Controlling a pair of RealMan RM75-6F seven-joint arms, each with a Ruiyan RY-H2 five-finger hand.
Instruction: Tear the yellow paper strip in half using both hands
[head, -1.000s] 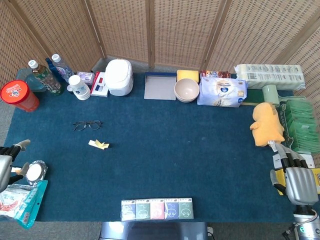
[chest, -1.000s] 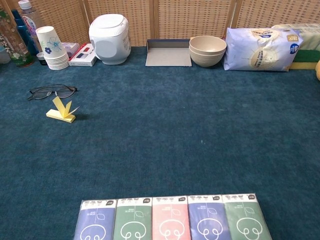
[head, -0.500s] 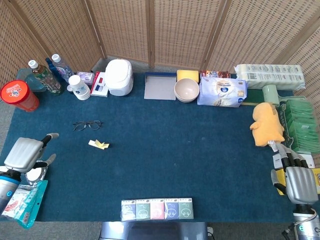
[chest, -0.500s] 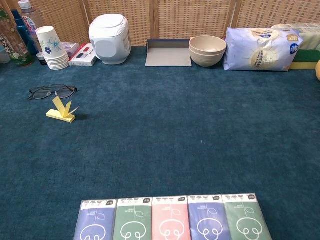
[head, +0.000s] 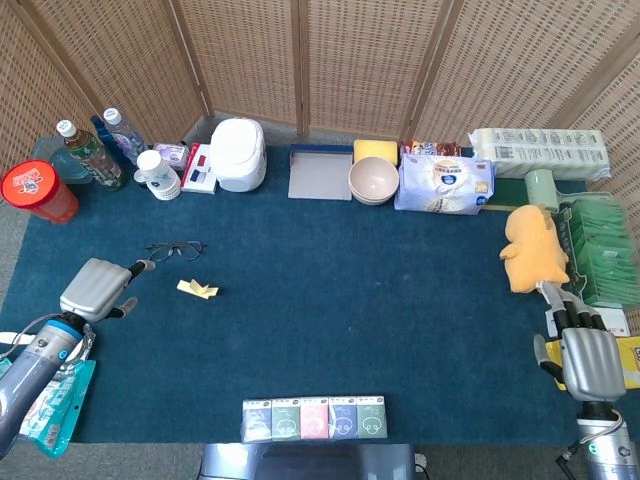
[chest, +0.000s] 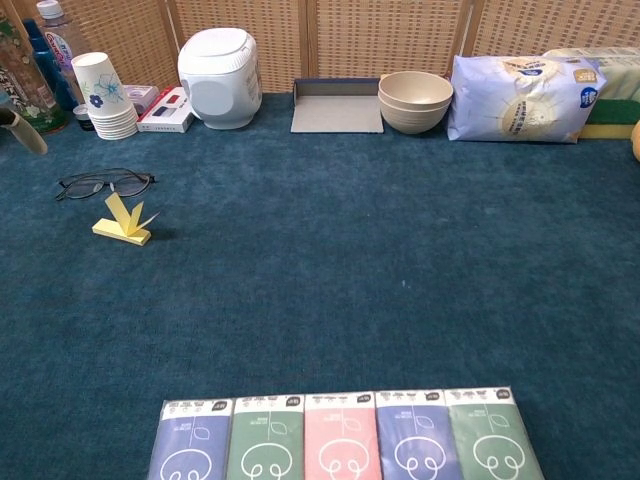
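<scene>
The yellow paper strip (head: 198, 289) lies folded on the blue cloth, left of centre; in the chest view the strip (chest: 124, 224) sticks up with bent ends. My left hand (head: 98, 287) hovers to its left, fingers pointing towards it, holding nothing; only a fingertip (chest: 22, 130) shows at the chest view's left edge. My right hand (head: 585, 355) hovers at the table's right edge, far from the strip, fingers extended and empty.
Black glasses (head: 174, 250) lie just behind the strip. A row of coloured packets (head: 315, 417) sits at the front edge. A rice cooker (head: 239, 153), bowls (head: 374, 180), bottles (head: 92, 150), paper cups (head: 157, 174) and a yellow plush toy (head: 535, 248) line the back and right.
My left hand has moved right and forward from the table's left edge towards the yellow strip. The right hand has shifted only slightly. The strip has not moved.
</scene>
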